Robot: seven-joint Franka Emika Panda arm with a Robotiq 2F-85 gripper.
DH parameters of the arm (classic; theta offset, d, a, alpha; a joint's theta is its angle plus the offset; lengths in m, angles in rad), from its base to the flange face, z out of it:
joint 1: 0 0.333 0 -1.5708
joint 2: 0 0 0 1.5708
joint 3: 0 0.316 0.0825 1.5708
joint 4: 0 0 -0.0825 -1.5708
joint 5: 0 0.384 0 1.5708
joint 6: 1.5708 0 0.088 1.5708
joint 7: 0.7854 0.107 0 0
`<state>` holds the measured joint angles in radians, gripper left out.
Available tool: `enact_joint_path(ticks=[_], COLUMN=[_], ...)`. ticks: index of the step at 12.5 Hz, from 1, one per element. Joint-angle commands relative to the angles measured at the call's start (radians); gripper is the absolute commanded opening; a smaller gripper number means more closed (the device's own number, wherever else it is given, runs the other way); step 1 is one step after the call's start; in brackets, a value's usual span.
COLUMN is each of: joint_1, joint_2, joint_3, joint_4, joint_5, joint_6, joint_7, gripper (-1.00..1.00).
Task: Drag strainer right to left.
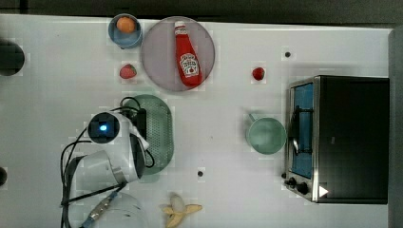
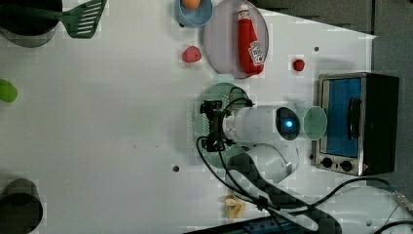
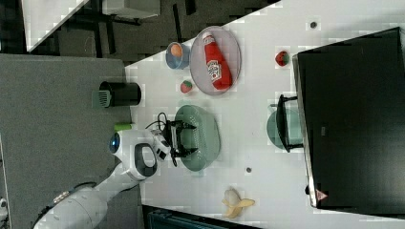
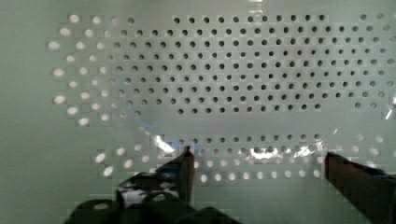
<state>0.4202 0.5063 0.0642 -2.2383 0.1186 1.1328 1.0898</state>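
The pale mint-green oval strainer (image 1: 162,127) lies on the white table (image 1: 223,95) toward the top view's left, below the plate. My gripper (image 1: 142,124) reaches down into it from the top view's left side, and the arm covers the strainer's left part. In the wrist view the holed floor of the strainer (image 4: 233,60) is close below, and my gripper (image 4: 261,164) is open, with the two dark fingertips (image 4: 187,163) wide apart inside the basin. The right view shows my gripper (image 3: 190,139) over the strainer (image 3: 208,138), as does the left view, with gripper (image 2: 208,126) and strainer (image 2: 219,92).
A round mint-green mug (image 1: 266,135) stands beside a toaster oven (image 1: 351,137) at the top view's right. A plate (image 1: 157,52) with a ketchup bottle (image 1: 187,52), a bowl (image 1: 125,29) holding an orange, two strawberries (image 1: 127,71) (image 1: 258,73) and a banana (image 1: 180,209) surround the strainer.
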Motion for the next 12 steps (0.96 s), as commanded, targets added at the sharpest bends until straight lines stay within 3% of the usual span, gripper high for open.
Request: enact_joint_path(ticks=[1,12], joint_1=[0.043,0.182], joint_2=[0.012,0.134], joint_3=[-0.002,-0.002], joint_4=[0.060,0.276], joint_5=[-0.003,0.001], joint_6=[-0.041,-0.107], joint_7=[0.082,0.281], gripper=[1.00,1.00])
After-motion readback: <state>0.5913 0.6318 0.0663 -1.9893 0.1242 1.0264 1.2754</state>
